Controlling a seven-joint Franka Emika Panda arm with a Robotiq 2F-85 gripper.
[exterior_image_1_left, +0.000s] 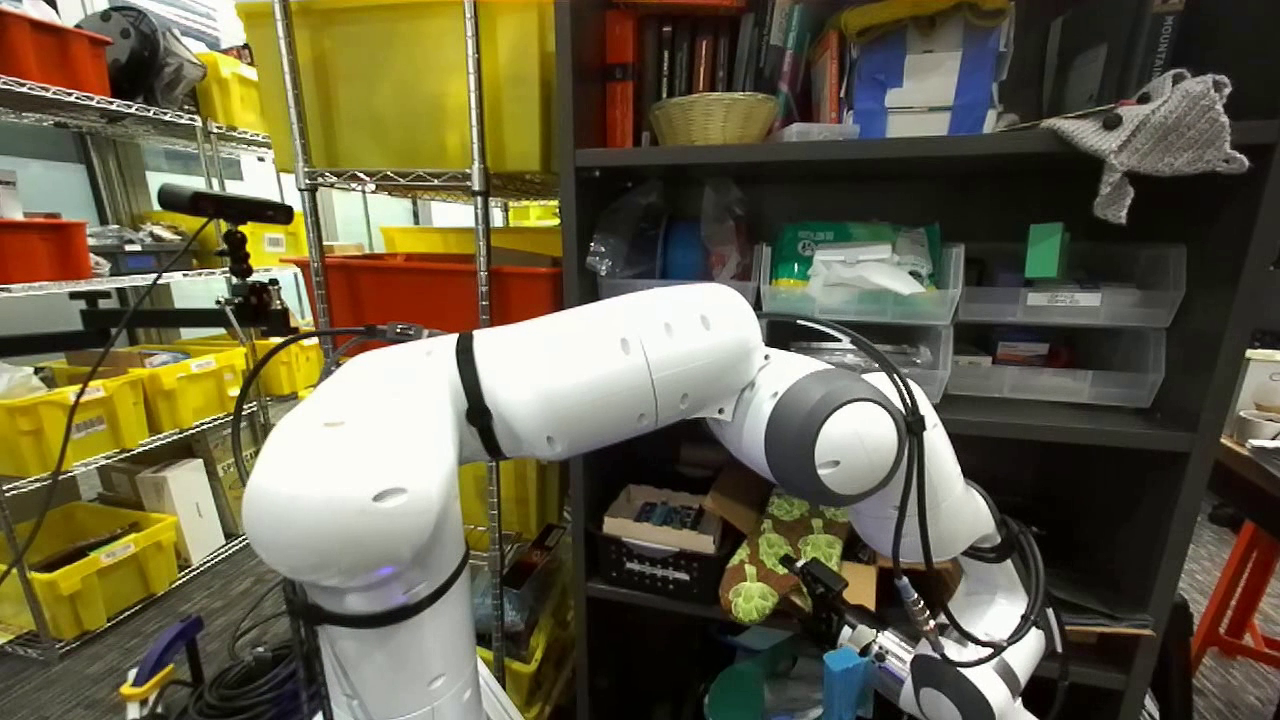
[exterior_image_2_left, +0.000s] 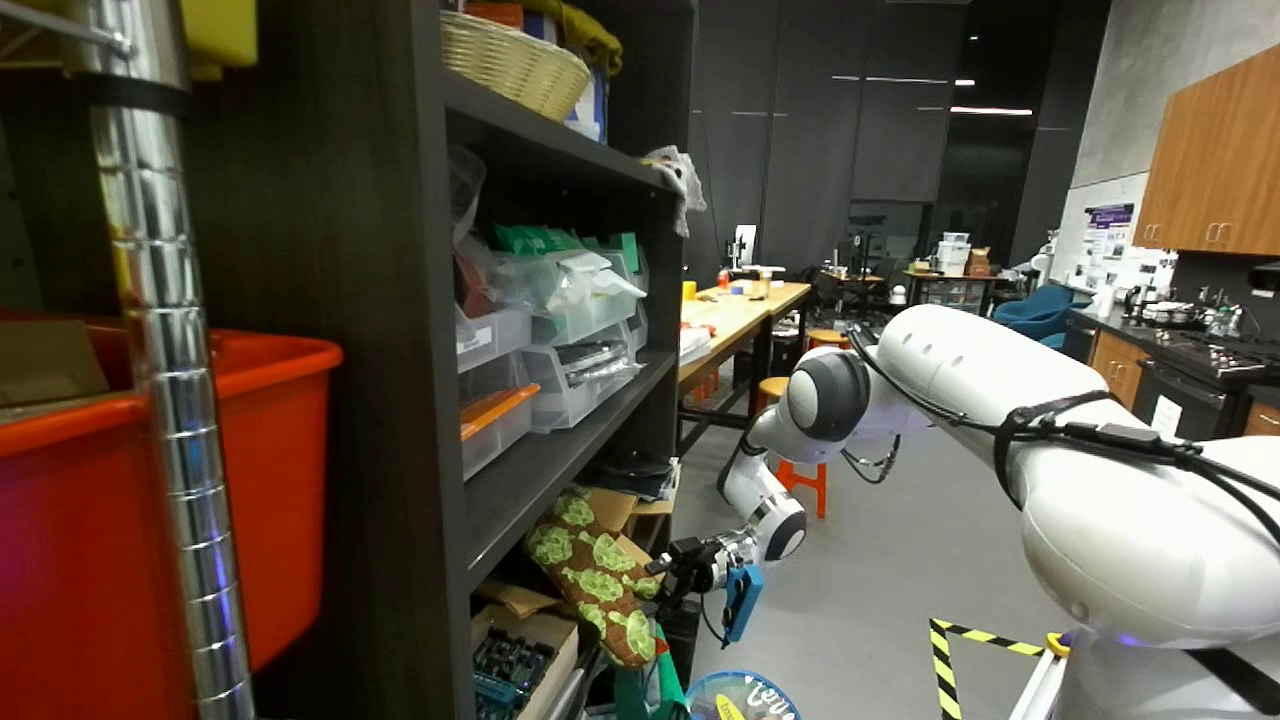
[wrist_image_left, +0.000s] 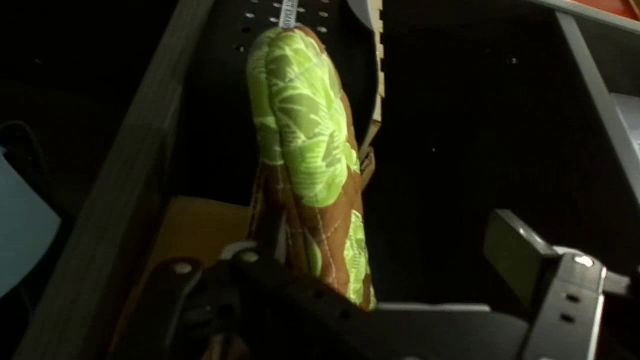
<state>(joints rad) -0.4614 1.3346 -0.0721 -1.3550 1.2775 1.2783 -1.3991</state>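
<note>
A padded brown cloth piece with a green leafy print, like an oven mitt (wrist_image_left: 315, 125), leans out of a lower compartment of the dark shelf. Both exterior views show it too: the mitt (exterior_image_1_left: 780, 550) slants downward there, the mitt (exterior_image_2_left: 595, 575) resting by cardboard. My gripper (wrist_image_left: 390, 232) is open, its fingers wide apart. In the wrist view the mitt lies between them, close to the left finger, whose contact I cannot make out. A broad gap separates it from the right finger's pad (wrist_image_left: 517, 255). In an exterior view my gripper (exterior_image_2_left: 662, 587) sits right at the mitt's side.
A black perforated bin (exterior_image_1_left: 655, 572) and a carton of circuit boards (exterior_image_2_left: 510, 665) stand beside the mitt. The shelf board (exterior_image_1_left: 1060, 425) passes above the gripper. Below hangs green material (exterior_image_1_left: 735, 690); a round blue-rimmed lid (exterior_image_2_left: 740, 695) lies low. Shelf upright (exterior_image_1_left: 1200, 480) stands near the arm.
</note>
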